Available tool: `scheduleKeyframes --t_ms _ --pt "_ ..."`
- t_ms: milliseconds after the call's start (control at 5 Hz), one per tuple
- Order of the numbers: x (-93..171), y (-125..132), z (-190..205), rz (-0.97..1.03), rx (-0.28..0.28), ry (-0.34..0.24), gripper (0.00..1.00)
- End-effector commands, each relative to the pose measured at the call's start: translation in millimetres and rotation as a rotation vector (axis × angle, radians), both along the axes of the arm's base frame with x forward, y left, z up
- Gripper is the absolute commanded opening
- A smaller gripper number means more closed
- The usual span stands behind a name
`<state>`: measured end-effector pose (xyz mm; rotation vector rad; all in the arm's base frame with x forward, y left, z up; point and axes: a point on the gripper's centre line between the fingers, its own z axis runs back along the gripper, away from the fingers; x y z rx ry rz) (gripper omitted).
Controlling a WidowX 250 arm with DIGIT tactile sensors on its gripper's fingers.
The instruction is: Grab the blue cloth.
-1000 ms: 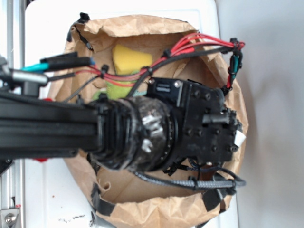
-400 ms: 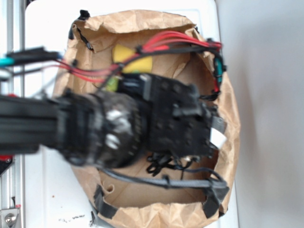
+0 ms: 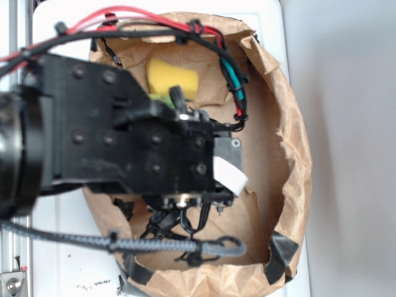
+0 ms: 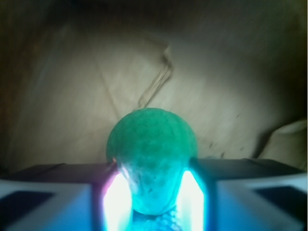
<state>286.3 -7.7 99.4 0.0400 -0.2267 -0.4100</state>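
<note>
In the wrist view my gripper (image 4: pixel 151 190) is part open at the blue cloth (image 4: pixel 151 144). A rounded teal-green ball bulges out past the two lit fingers (image 4: pixel 115 197), with pebbly terry texture showing low between them. It hangs above the brown paper floor of the bag. In the exterior view the black wrist housing (image 3: pixel 154 148) is large and close to the camera, over the bag's left half. It hides the fingers and the cloth.
The open brown paper bag (image 3: pixel 291 154) lies on a white surface. The yellow sponge wedge (image 3: pixel 172 77) sits at its far side, with a sliver of something lime-green just below it. Cables loop over the bag's top (image 3: pixel 229 74) and bottom (image 3: pixel 185 246).
The arm has swung left and come up towards the exterior camera, so it looks much larger. The right half of the bag's inside is now uncovered.
</note>
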Motion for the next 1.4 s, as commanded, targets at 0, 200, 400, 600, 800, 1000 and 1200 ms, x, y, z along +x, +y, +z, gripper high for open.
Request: scheduleKeyframes --t_ms 0,200,400,600,800,1000,1200 --pt "12.1 1.0 19.2 -0.004 -0.005 -0.069 1.00" --pt "10.2 0.8 14.9 0.002 0.010 -0.068 1.00" --pt "7.4 4.7 12.3 0.013 0.017 -0.057 1.00" --pt "15.5 15.3 0.9 0.054 0.057 -0.050 1.00" --pt "25.9 23.1 -12.5 0.076 0.093 -0.060 1.00" --pt "19.5 23.5 -29.4 0.088 0.114 -0.064 1.00" --pt "27.8 17.5 -35.2 0.085 0.089 -0.058 1.00"
